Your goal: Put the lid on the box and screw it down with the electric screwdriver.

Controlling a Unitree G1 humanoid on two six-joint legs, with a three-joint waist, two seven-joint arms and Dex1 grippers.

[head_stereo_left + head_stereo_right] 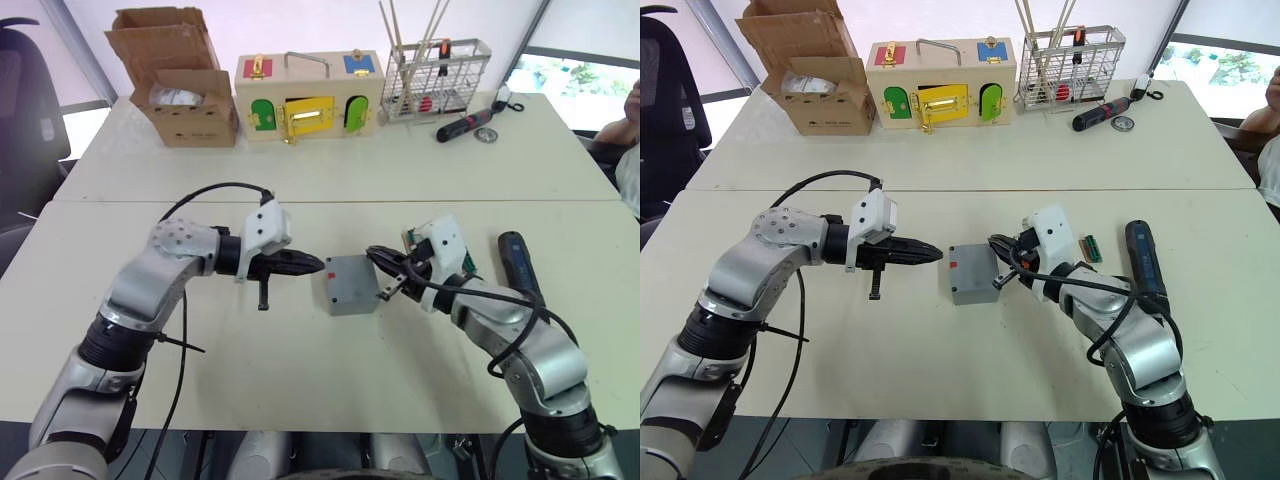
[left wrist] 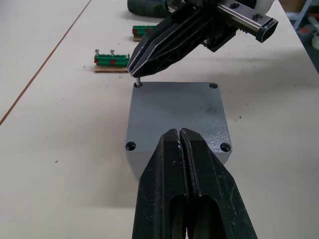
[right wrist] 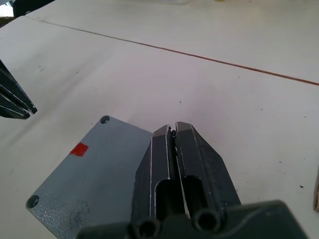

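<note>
Grey lid (image 2: 177,112) seated on box (image 1: 350,284); right pincer (image 2: 139,77) closed on a screw (image 2: 139,83) at one corner hole; left pincer (image 1: 318,265) closed, empty; screwdriver (image 1: 519,263) untouched on table (image 1: 300,380).

Scene evenly and brightly lit; daylight admitted through window (image 1: 565,75) at far right, blown out to glare. Soft, faint shadows cast on table (image 1: 300,380). Claw fingers fairly sharp in foreground of wrist views; background softened.
</note>
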